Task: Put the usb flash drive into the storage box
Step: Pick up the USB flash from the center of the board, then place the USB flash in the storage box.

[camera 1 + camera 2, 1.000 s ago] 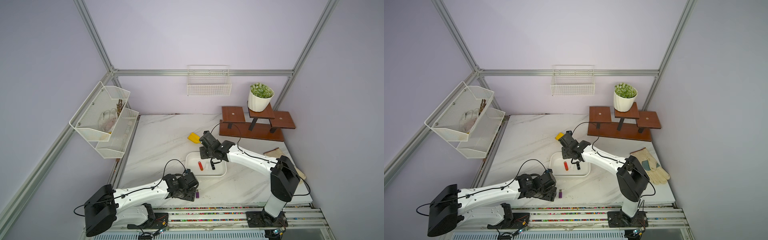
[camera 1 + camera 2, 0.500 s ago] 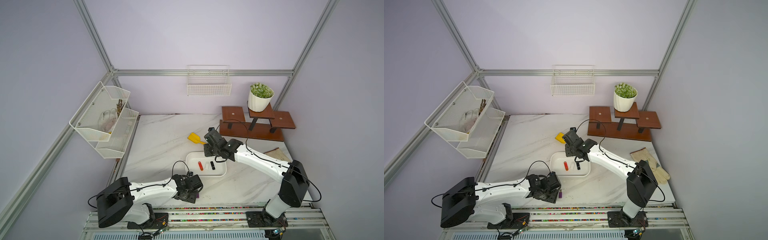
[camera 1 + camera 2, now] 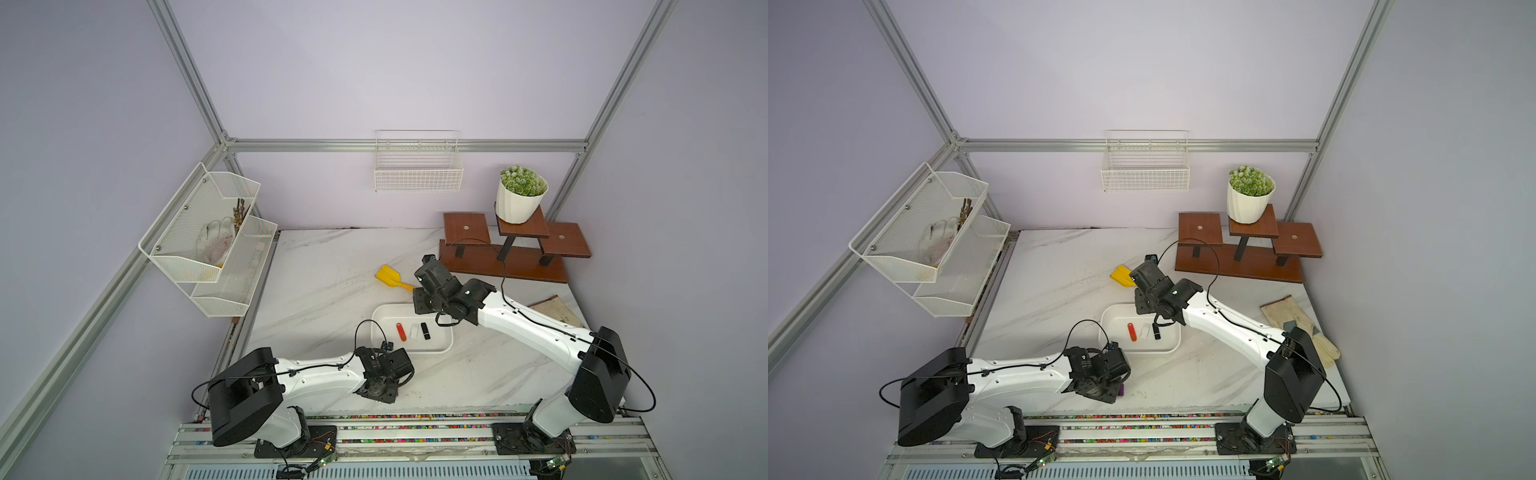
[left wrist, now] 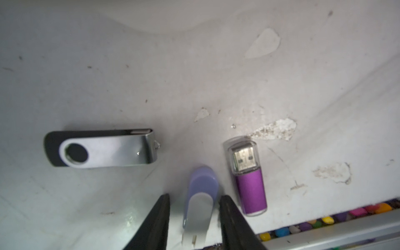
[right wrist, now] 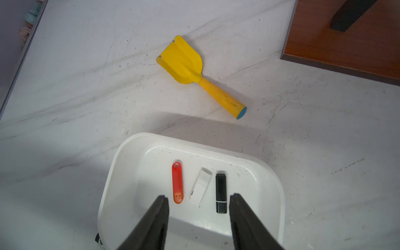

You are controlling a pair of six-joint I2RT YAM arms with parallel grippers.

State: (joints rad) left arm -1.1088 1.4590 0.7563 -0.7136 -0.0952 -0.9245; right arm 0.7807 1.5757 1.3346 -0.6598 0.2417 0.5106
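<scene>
Three drives (red drive [image 5: 177,181], white drive [image 5: 201,186], black drive [image 5: 221,192]) already lie flat in the storage box [image 5: 109,184], a shallow glossy white plastic tray with rounded corners. Step in hand: picking another. Left gripper [image 4: 194,195] straddles the lilac usb flash drive [image 4: 202,184] on the marble-look table [image 4: 194,75] by its front edge. Jaws narrow, gap showing on one side, no grip yet. Purple capped drive [image 4: 251,188] just beside, metal swivel drive [image 4: 104,149] near. Right gripper [image 5: 199,195] hovers over the box, jaws apart, empty. Next, likely: pinch the smooth rounded body squarely, lift, carry to the box without nudging the purple one.
</scene>
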